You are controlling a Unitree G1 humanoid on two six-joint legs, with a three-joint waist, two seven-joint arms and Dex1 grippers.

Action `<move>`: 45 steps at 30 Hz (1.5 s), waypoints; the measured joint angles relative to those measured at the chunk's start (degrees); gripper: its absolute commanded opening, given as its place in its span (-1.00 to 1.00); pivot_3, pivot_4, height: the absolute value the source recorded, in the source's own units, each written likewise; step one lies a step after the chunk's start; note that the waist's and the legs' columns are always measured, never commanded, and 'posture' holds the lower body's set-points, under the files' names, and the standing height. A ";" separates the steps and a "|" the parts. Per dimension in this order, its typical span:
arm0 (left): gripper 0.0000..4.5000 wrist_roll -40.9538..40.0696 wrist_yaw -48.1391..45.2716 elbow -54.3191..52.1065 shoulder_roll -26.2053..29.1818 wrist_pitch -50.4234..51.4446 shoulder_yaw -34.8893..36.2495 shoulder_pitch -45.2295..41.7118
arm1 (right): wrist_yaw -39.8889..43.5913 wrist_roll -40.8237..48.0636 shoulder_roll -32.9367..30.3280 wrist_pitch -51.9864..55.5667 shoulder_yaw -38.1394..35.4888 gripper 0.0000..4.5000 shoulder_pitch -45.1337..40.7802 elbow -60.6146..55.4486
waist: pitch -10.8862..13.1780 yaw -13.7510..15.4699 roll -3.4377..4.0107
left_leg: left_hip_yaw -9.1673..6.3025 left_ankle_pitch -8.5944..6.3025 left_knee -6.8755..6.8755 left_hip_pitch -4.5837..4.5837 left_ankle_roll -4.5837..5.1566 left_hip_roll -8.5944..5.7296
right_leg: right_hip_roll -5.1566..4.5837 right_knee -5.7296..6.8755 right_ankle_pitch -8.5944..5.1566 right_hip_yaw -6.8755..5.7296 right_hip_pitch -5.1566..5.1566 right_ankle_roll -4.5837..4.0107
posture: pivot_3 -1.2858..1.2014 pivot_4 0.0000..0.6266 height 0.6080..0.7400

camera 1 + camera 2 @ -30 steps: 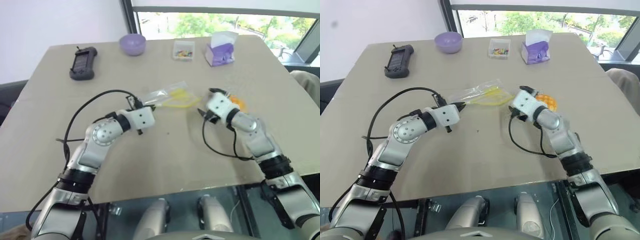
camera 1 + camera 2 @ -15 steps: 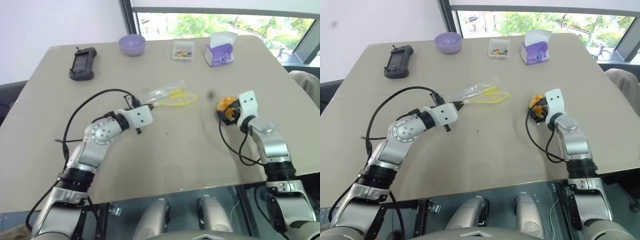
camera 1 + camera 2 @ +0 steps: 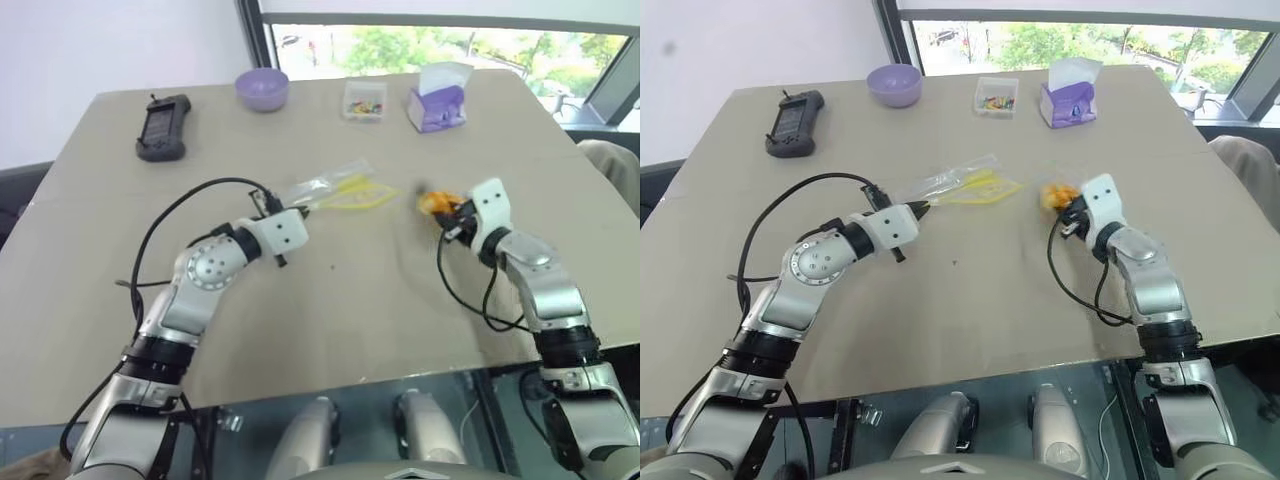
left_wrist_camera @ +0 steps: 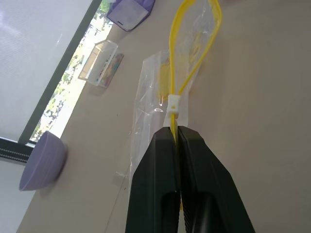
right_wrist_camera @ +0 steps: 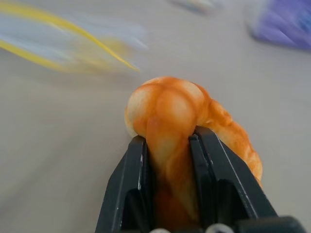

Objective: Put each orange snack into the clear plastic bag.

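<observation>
From the head views we see the whole surface [image 3: 90, 260]: the left pincer [image 3: 297, 210] points at the clear plastic bag [image 3: 335, 190], which lies flat near the middle, and the right pincer [image 3: 445, 215] sits well to the bag's right with the orange snack [image 3: 432, 202] at its tip. Along the far edge stand a purple bowl [image 3: 262, 88], a small clear box [image 3: 364, 99] of coloured bits, a purple tissue box [image 3: 438, 104] and a dark handheld device [image 3: 163, 126].

The left wrist view gives us what the head views cannot: the left pincer's fingers [image 4: 160, 165] are pressed together on the bag's yellow seal strip [image 4: 174, 102], just behind its white slider, and the strip beyond loops open.

The right wrist view shows us the right pincer's fingers [image 5: 127, 189] pinching the snack between them; it bulges out past the fingertips, squeezed in the middle. The bag appears there as a blur beyond the snack, apart from it.
</observation>
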 measured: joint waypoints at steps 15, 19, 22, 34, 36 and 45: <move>-1.00 -0.76 -1.72 -4.20 -0.48 -2.50 -0.82 0.87 | 0.79 -2.16 4.80 -0.20 9.88 -0.53 -6.62 7.09 | 0.00 0.44 0.00 | -0.07 0.01 0.03 -0.02 -0.01 -0.05 | -0.05 -0.03 0.00 -0.08 0.02 0.00 | 0.03 -0.52 1.00; -1.00 -1.03 -2.36 -4.55 0.43 -5.02 -1.02 2.00 | 1.06 -3.75 4.61 -2.04 10.32 -0.53 -8.29 10.66 | 0.00 0.19 0.00 | -0.07 0.01 0.02 -0.02 -0.01 -0.04 | -0.04 -0.02 0.00 -0.08 0.01 0.00 | 0.03 -0.52 1.00; -1.00 -0.91 -2.96 -4.70 1.27 -7.37 -1.37 2.91 | 1.44 -4.06 5.04 -3.01 10.45 -0.53 -9.40 12.63 | 0.00 0.17 0.00 | -0.07 0.01 0.01 -0.02 -0.01 -0.04 | -0.04 -0.03 0.00 -0.08 0.01 0.00 | 0.03 -0.52 1.00; -1.00 -0.87 -6.00 -1.09 4.82 -14.28 -2.05 2.43 | 1.69 -4.04 7.10 -5.37 10.14 -0.53 -12.15 16.87 | 0.01 0.26 0.02 | -0.07 0.01 0.01 -0.02 -0.01 -0.06 | -0.05 -0.03 0.00 -0.09 0.01 0.00 | 0.03 -0.52 1.00; -1.00 -0.90 -6.30 -0.19 5.15 -15.35 -2.43 1.42 | 1.47 -7.16 5.36 -9.41 11.74 -0.53 -12.53 18.25 | 0.01 0.25 0.02 | -0.07 0.01 0.02 -0.02 -0.01 -0.07 | -0.05 -0.04 0.00 -0.09 0.01 0.00 | 0.03 -0.52 1.00; -1.00 -1.54 -6.75 2.50 5.00 -19.58 -2.96 -1.49 | 0.82 -5.66 10.90 -9.73 10.58 -0.53 -12.55 20.20 | 0.01 0.07 0.02 | -0.06 0.01 0.00 -0.02 -0.01 -0.04 | -0.04 -0.02 0.00 -0.06 -0.01 0.00 | 0.03 -0.52 1.00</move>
